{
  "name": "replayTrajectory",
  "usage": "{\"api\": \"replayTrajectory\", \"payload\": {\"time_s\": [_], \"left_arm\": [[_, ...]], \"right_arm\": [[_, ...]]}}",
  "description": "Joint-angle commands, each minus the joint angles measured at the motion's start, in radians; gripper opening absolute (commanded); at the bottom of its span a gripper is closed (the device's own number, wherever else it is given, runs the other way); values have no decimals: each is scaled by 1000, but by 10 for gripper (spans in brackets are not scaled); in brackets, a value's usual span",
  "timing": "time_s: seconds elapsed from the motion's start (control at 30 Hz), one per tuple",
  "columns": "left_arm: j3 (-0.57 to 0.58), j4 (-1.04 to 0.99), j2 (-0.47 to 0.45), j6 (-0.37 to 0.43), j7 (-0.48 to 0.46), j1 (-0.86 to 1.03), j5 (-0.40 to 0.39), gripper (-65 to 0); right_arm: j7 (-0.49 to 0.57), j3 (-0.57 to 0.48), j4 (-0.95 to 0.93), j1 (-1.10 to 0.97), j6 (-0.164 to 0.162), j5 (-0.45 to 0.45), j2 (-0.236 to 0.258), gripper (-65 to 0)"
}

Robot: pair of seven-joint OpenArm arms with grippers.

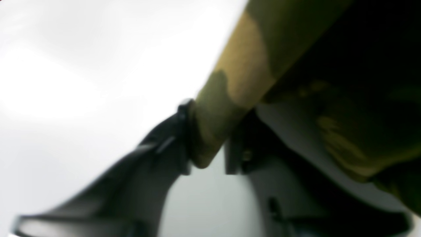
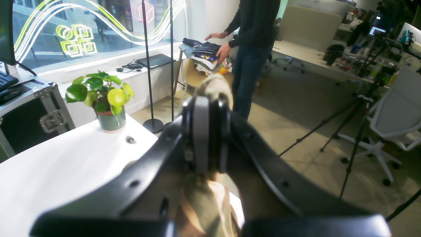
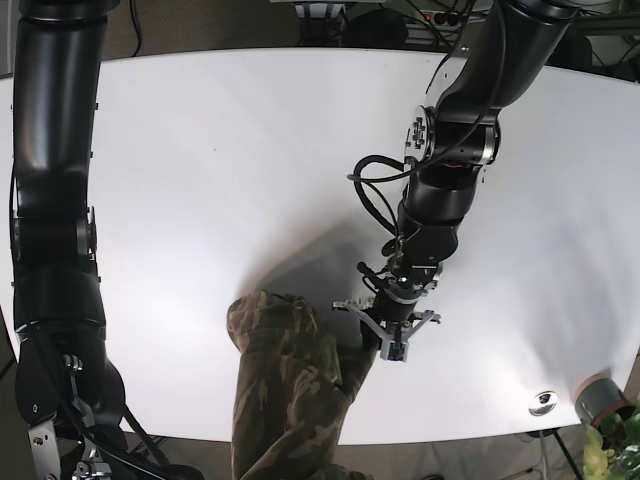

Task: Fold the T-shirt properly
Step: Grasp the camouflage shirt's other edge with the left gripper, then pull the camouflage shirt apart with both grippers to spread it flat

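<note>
1. Across the lower middle of the base view, a camouflage T-shirt (image 3: 285,390) is hanging bunched in a long column, running from the centre of the white counter (image 3: 200,180) down past its lower edge.
2. To the right of the shirt in that view, the left pincer (image 3: 388,330) is pointing downward at the end of a black arm coming in from the upper right, and it is pinching the shirt's right edge.
3. Up close in the left wrist view, a rolled olive and tan strip of the T-shirt (image 1: 230,89) is running diagonally from the top right toward the centre, caught between the left pincer's (image 1: 207,158) dark fingers (image 1: 171,138); the picture is blurred.
4. Along the left edge of the base view, the other black arm is standing tall, and its pincer is lying outside the frame at the bottom.
5. Filling the middle of the right wrist view, the right pincer (image 2: 207,108) is pressing together on a fold of tan and olive T-shirt (image 2: 207,204) cloth, which is showing both above and below its fingers.
6. At the left of that view, a potted plant (image 2: 105,102) is sitting on the counter (image 2: 59,164) near its far corner.
7. Toward the top centre, a person (image 2: 253,49) in dark clothes is standing beside a stack of clothes (image 2: 204,54).
</note>
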Motion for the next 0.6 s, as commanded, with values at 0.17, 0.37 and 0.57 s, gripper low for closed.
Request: {"api": "replayTrajectory", "payload": {"time_s": [0.17, 0.37, 0.57], "left_arm": [[2, 37, -3, 1, -24, -42, -6, -650], [-3, 173, -50, 1, 3, -23, -11, -650], [-3, 399, -107, 0, 120, 30, -11, -650]], "right_arm": [[47, 87, 0, 34, 13, 0, 15, -628], [47, 161, -57, 5, 33, 0, 18, -628], [47, 228, -126, -14, 33, -2, 44, -628]]}}
